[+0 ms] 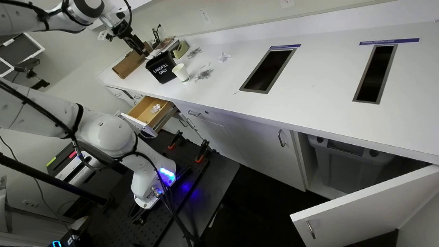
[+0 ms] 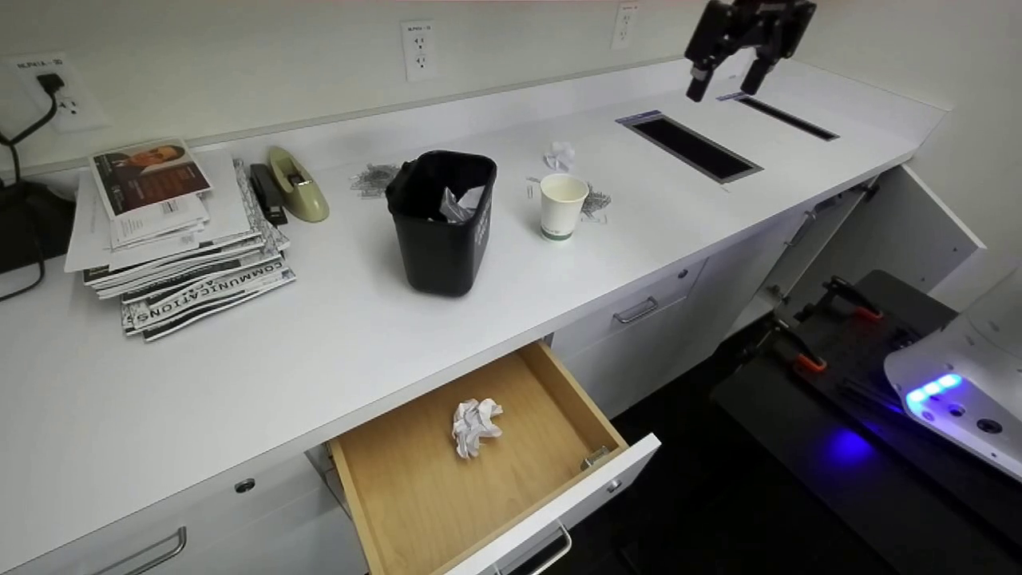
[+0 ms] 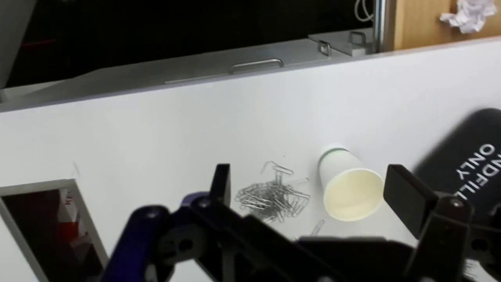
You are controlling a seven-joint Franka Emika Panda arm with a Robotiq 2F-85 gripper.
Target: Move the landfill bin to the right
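Wrist view: jaws spread wide, gripping nothing
Landfill bin (image 2: 439, 257): upright on surface (image 2: 335, 343), left of cup (image 2: 559, 212) in an exterior view
Drawer (image 2: 415, 499): pulled out, crumpled paper (image 2: 475, 427) inside
Far wall (image 2: 279, 68): power outlets (image 2: 418, 51)

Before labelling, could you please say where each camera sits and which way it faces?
An exterior view: high near the drawer, facing the wall; end effector and robot base show.
An exterior view: high near the cabinet door, looking down over the counter; arm and end effector show.
Wrist view: beside the end effector, facing down at the cup; fingers show.
Both exterior views share the landfill bin and cup.
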